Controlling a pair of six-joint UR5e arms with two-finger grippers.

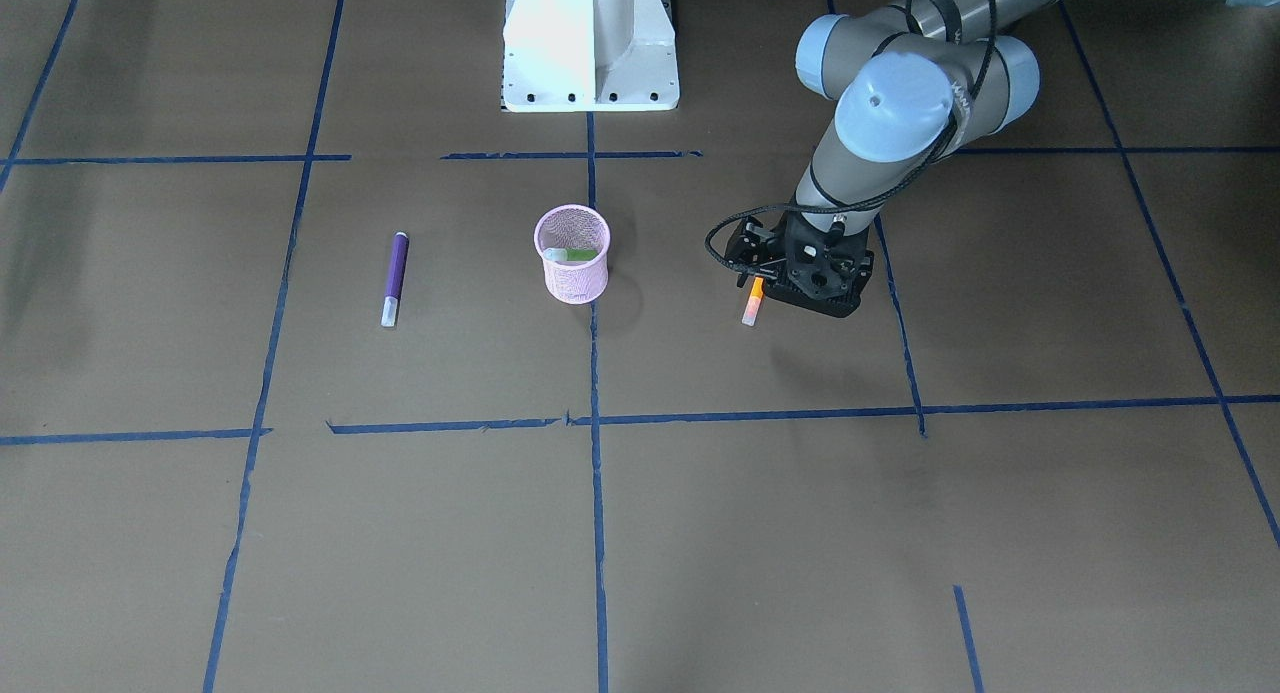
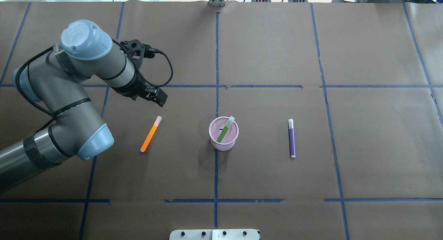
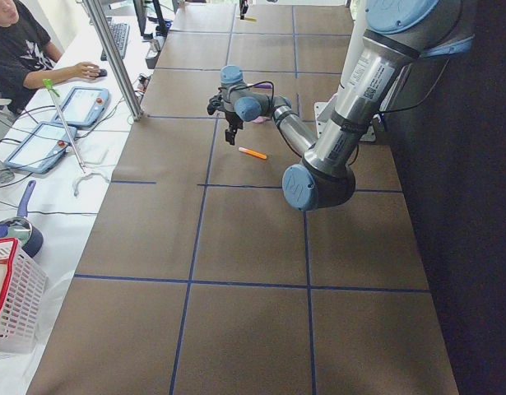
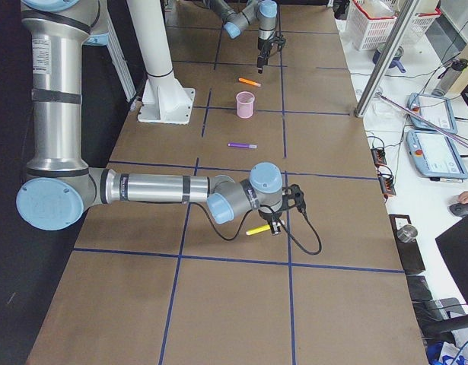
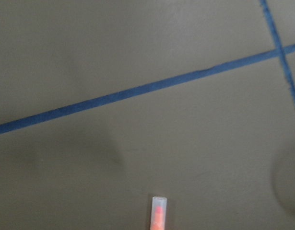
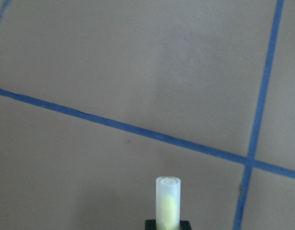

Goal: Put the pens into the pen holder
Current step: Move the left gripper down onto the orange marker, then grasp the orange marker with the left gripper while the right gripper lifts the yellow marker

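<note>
The pink mesh pen holder [image 2: 224, 138] stands mid-table with the green pen [image 2: 225, 130] leaning inside it. The orange pen [image 2: 151, 133] lies flat to its left and the purple pen [image 2: 291, 138] lies flat to its right. My left gripper [image 2: 155, 94] hangs above the table just past the orange pen's pale cap [image 5: 159, 207]; it looks open and empty. In the front view it [image 1: 762, 270] covers part of that pen [image 1: 752, 303]. My right gripper [image 4: 275, 224] is far off to the side, shut on a yellow pen [image 6: 167, 201].
Blue tape lines [image 2: 216, 77] grid the brown table. The robot base [image 1: 590, 43] stands at the table's near edge. Operator desks with tablets [image 4: 439, 156] and a white basket [image 3: 10, 296] lie beyond the table's far edge.
</note>
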